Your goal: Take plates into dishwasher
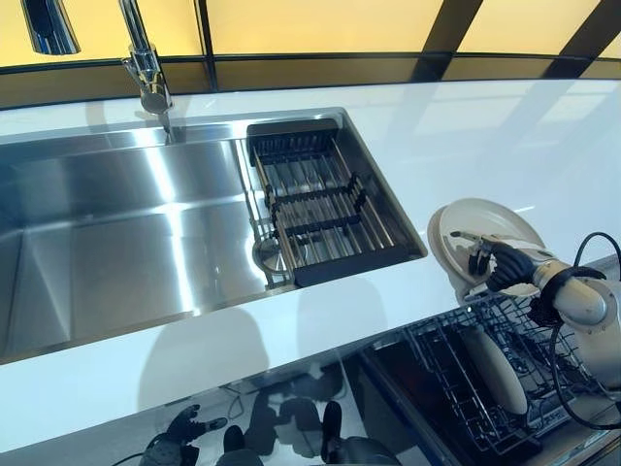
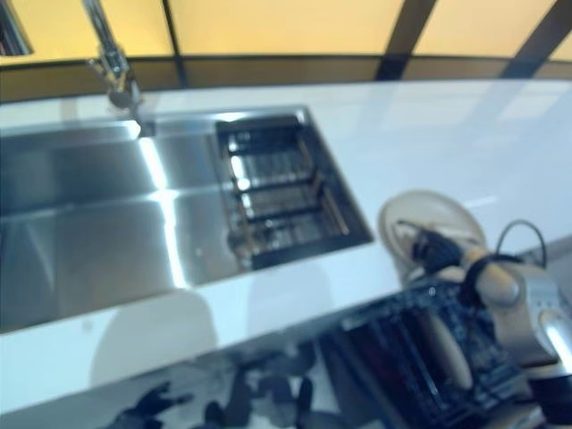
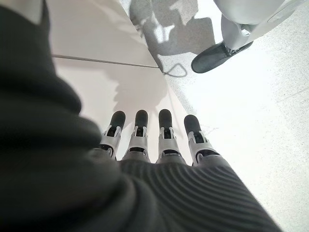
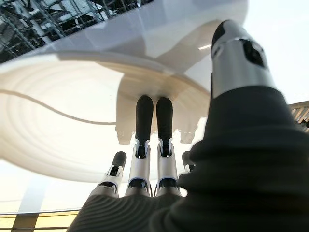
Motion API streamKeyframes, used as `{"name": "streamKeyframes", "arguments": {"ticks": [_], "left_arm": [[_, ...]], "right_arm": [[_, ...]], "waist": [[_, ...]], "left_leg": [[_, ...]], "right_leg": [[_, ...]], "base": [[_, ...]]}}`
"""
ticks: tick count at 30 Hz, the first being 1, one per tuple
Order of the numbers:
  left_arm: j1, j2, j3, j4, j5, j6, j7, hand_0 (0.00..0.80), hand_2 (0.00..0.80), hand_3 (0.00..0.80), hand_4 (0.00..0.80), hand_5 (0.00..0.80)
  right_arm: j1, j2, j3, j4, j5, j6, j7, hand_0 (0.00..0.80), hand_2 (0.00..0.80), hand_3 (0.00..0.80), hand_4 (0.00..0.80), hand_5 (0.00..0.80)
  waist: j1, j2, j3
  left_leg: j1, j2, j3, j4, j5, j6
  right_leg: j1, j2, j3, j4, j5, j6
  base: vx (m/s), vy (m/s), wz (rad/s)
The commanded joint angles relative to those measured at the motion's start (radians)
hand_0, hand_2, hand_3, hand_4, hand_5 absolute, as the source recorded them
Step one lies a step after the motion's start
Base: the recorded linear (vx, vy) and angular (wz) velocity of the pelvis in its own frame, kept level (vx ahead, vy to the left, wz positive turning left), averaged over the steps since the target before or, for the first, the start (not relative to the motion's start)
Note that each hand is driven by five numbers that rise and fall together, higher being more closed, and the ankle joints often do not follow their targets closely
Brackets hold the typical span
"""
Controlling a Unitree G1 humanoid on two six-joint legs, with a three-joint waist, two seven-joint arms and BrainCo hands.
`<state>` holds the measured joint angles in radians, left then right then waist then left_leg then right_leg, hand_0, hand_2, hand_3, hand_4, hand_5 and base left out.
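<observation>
**newbie:** So what's your rig looking at right now?

**op_helper:** You've got a glossy white worktop [image 1: 466,136] with a steel sink [image 1: 116,243] sunk into it, tap [image 1: 146,68] at the back edge, and a dark slatted drying rack [image 1: 320,199] sitting in the sink's right end. Behind it runs a dark-framed yellow-lit wall. No readable print anywhere.

**newbie:** And the plates?

**op_helper:** One cream plate [image 1: 480,228] sits at the worktop's front right edge, just above the open dishwasher rack [image 1: 485,374]. Another plate [image 1: 493,367] stands on edge in that wire rack. Your right hand [image 1: 497,264] lies on the worktop plate, fingers [image 4: 145,121] stretched straight across it, thumb held apart, not curled around it. Your left hand [image 3: 154,140] hangs low over the floor, fingers straight, holding nothing.
</observation>
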<state>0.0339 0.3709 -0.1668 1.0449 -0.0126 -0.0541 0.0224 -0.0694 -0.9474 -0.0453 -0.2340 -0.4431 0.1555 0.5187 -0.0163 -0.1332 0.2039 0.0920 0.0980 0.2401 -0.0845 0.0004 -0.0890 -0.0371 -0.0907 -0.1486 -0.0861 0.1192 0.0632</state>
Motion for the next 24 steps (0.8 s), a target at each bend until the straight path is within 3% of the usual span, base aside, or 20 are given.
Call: {"name": "streamKeyframes", "arguments": {"ticks": [1,2,24], "left_arm": [[-0.040,0.014,0.036,0.041,0.016,-0.022,0.017,0.000,0.000,0.000,0.000,0.000],[-0.040,0.014,0.036,0.039,0.015,-0.022,0.016,0.000,0.000,0.000,0.000,0.000],[-0.032,0.006,0.038,0.045,0.017,-0.026,0.017,0.000,0.000,0.000,0.000,0.000]], "right_arm": [[0.012,0.003,-0.040,-0.045,-0.041,0.000,0.009,0.609,0.609,0.609,0.609,0.609],[0.015,0.006,-0.038,-0.045,-0.049,-0.004,0.007,0.765,0.765,0.765,0.765,0.765],[0.015,0.001,-0.082,-0.055,-0.064,-0.026,-0.066,0.800,0.800,0.800,0.800,0.800]], "waist": [[-0.012,-0.007,-0.004],[-0.012,-0.007,-0.004],[-0.017,-0.004,-0.022]], "left_leg": [[-0.046,-0.011,-0.064,-0.003,0.022,0.056],[-0.046,-0.011,-0.063,-0.003,0.022,0.056],[-0.038,-0.012,-0.054,-0.003,0.015,0.056]], "right_leg": [[0.048,-0.022,-0.019,0.073,-0.064,0.059],[0.048,-0.022,-0.019,0.072,-0.063,0.059],[0.056,-0.022,-0.018,0.062,-0.062,0.061]], "base": [[0.000,0.000,0.00],[0.000,0.000,0.00],[0.000,0.000,0.00]]}}
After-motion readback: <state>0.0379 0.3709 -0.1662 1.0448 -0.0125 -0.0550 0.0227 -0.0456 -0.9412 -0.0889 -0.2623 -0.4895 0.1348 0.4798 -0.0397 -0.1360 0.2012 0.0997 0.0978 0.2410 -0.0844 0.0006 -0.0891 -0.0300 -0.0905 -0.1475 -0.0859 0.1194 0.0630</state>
